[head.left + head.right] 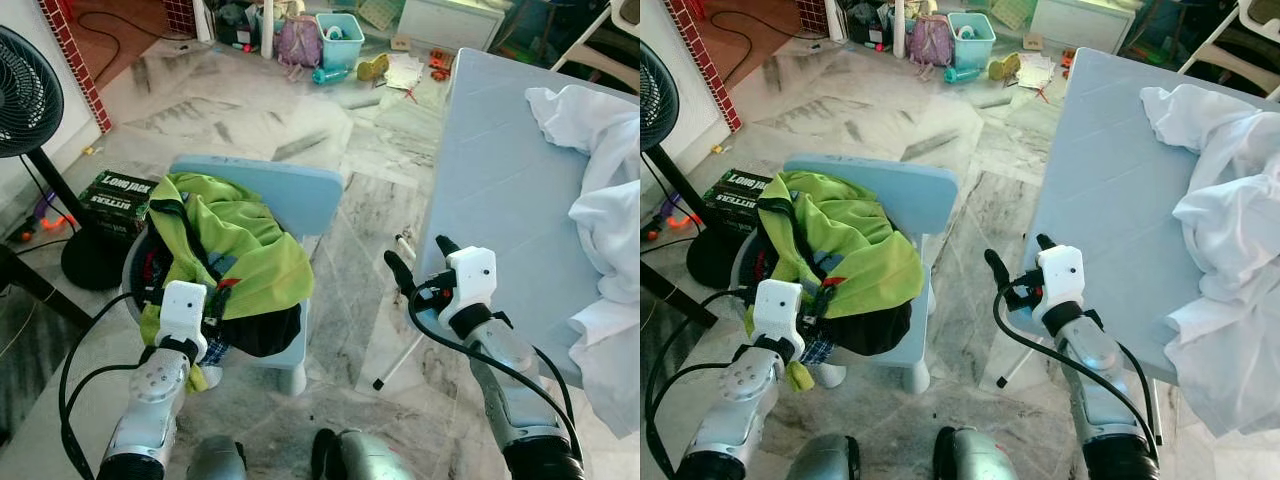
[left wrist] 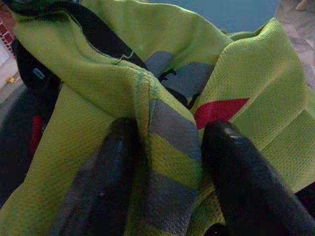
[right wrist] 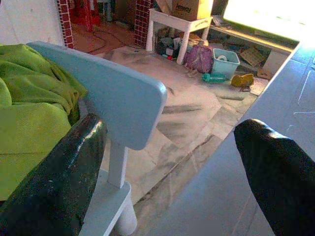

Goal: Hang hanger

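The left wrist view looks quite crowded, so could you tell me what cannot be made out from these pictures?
- Hanger: none can be made out; the green garment heaped on the basket at the blue chair covers whatever lies beneath.
- Left gripper: the garment's fold sits between its fingers, but contact is unclear.
- White cloth on the table: cut off by the eye view's right edge.
- Floor clutter beyond the chair: some bits too small to identify.

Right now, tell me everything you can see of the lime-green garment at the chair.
The lime-green garment is a mesh sports-type fabric with black trim, grey panels and a small red patch. It lies crumpled in a heap on a round grey basket at the light blue chair, over darker clothes, with a fold draping off the front edge. The left gripper is at the heap, its open fingers on either side of a raised fold with a stitched seam. The right gripper hangs open and apart, beside the blue table.
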You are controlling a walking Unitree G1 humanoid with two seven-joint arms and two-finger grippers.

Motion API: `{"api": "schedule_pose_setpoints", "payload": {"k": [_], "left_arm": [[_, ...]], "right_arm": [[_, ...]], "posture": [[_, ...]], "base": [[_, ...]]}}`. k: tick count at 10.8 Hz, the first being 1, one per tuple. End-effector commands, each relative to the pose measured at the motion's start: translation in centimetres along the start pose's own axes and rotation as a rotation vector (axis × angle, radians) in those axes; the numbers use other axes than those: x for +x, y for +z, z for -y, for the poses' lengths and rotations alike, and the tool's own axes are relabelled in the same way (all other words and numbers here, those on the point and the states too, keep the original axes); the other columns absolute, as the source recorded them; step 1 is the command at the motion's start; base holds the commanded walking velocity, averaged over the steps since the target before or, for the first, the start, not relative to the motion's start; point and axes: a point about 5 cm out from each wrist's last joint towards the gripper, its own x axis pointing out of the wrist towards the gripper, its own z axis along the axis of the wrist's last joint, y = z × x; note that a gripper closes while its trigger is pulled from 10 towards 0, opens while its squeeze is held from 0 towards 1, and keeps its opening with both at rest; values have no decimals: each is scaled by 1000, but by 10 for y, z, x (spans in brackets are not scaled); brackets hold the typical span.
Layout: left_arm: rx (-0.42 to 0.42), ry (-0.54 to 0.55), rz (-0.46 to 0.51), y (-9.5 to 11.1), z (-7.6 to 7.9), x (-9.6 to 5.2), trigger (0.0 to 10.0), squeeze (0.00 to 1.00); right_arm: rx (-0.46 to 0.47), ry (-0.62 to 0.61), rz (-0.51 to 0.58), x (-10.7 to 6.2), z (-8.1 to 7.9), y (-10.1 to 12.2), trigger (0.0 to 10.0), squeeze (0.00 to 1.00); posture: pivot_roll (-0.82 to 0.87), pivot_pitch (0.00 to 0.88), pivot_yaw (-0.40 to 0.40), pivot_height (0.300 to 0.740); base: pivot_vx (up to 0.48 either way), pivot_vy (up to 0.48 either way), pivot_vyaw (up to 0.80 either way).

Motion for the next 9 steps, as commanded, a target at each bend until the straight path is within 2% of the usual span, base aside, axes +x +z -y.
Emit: {"api": "schedule_pose_setpoints", "payload": {"k": [1,6,8,9], "left_arm": [[4,-8,-29,-6,2,-3,0,0],[1,47,-4,-5,-3,-5,0,0],[-27,77,74,4,-1,-7,0,0],[-127,126,113,8,3,-12,0,0]], "right_arm": [[5,4,-44,-4,-2,-10,10000,0],[-1,3,-44,-3,-3,-10,10000,0],[-4,3,-45,-3,-4,-11,10000,0],[-7,2,-48,-4,-4,-12,10000,0]], "posture": [[63,159,-107,740],[67,161,-106,740],[70,163,-102,740],[70,163,-102,740]], "base": [[0,0,0],[0,0,0],[0,0,0],[0,0,0]]}}
